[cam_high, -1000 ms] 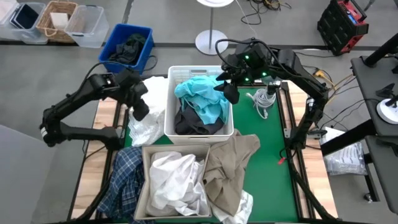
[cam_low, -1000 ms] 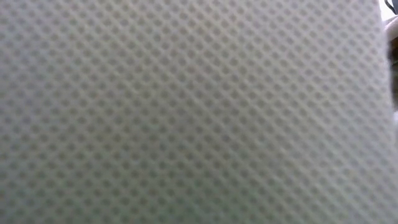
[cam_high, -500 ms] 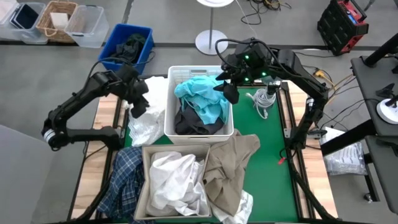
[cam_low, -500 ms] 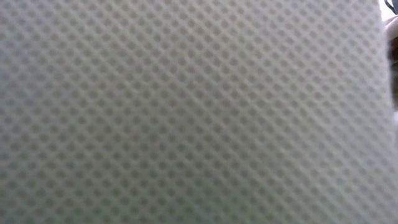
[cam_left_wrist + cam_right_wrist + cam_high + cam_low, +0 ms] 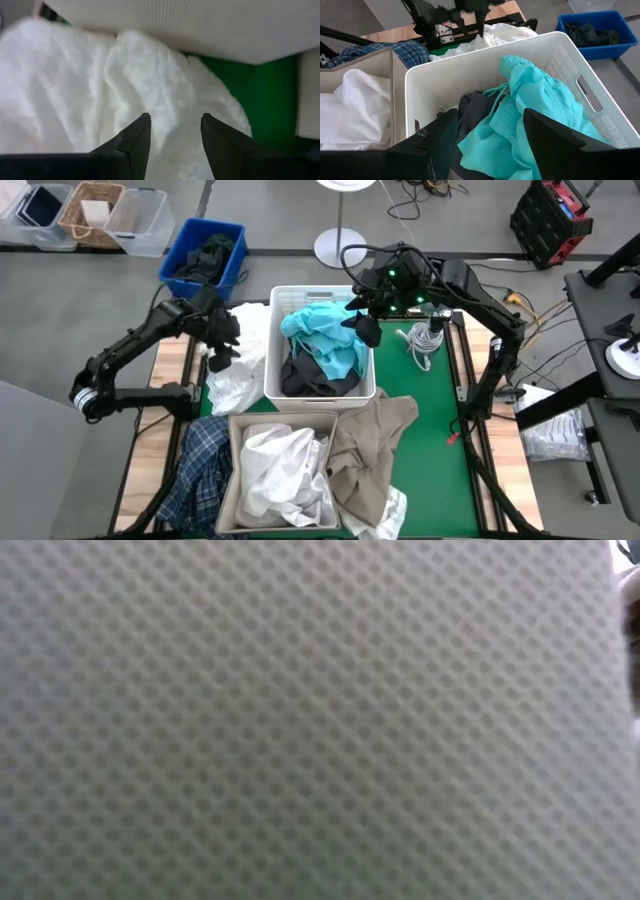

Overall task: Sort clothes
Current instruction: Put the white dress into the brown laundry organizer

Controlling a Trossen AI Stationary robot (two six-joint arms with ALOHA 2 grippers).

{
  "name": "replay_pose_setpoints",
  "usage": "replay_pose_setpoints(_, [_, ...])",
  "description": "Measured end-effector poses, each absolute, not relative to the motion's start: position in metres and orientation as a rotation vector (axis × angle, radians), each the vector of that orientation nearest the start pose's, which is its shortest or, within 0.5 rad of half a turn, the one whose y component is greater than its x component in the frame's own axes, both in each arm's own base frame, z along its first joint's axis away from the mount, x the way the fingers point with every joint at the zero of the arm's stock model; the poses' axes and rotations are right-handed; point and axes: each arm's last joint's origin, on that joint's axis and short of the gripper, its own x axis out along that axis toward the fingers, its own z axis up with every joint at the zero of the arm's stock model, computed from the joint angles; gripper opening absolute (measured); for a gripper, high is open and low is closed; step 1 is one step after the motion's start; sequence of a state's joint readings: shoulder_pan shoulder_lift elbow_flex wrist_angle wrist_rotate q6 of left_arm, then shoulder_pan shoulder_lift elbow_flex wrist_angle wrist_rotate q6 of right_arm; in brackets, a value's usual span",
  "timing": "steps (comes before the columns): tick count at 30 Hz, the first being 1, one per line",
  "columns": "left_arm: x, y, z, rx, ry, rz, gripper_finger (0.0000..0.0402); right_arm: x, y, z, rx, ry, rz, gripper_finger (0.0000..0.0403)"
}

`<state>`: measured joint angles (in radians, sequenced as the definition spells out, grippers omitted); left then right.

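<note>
Our left pincer (image 5: 172,131) hangs just above the white garment (image 5: 238,376) heaped on the green surface (image 5: 430,420) beside the white basket (image 5: 372,370); its fingers stand parted with nothing between them. Our right pincer (image 5: 487,131) hovers over that basket, fingers spread and empty, above the teal garment (image 5: 535,125) lying on the dark grey garment (image 5: 470,107). More white clothes (image 5: 285,470) fill the beige bin (image 5: 232,470), with the beige garment (image 5: 370,445) draped over its side and the plaid shirt (image 5: 200,460) beside it. We judge all of it light, limp and prone to trail or snag, so we would pinch a raised fold near the middle of the white heap, taking one layer only.
</note>
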<state>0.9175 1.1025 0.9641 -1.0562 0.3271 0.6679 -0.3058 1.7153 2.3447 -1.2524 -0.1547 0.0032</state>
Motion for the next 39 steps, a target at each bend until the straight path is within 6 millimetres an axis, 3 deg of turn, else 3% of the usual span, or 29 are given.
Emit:
replay_pose_setpoints(20, [0.128,0.154,0.181,-0.110,1.111,0.212,0.0149,0.286,-0.089,0.501,0.160,0.608,-0.193,0.0228])
replay_pose_setpoints(23, [0.130,0.157,0.172,-0.164,1.144,0.206,0.0119,0.286,-0.090,0.501,0.160,0.607,-0.197,0.0231])
replay_pose_setpoints(26, [0.133,0.162,0.167,-0.196,1.178,0.217,0.0056,0.286,-0.090,0.501,0.160,0.607,-0.197,0.0229])
replay_pose_setpoints(28, [0.135,0.165,0.167,-0.216,1.190,0.226,0.0016,0.286,-0.090,0.501,0.160,0.607,-0.197,0.0227])
replay_pose_setpoints(32, [0.138,0.168,0.181,-0.243,1.202,0.219,0.0004,0.286,-0.090,0.501,0.160,0.607,-0.197,0.0224])
replay_pose_setpoints(35, [0.137,0.167,0.206,-0.236,1.179,0.220,0.0002,0.286,-0.090,0.501,0.158,0.608,-0.196,0.0224])
replay_pose_setpoints(39, [0.134,0.162,0.253,-0.235,1.102,0.289,0.0001,0.286,-0.090,0.501,0.145,0.609,-0.192,0.0222])
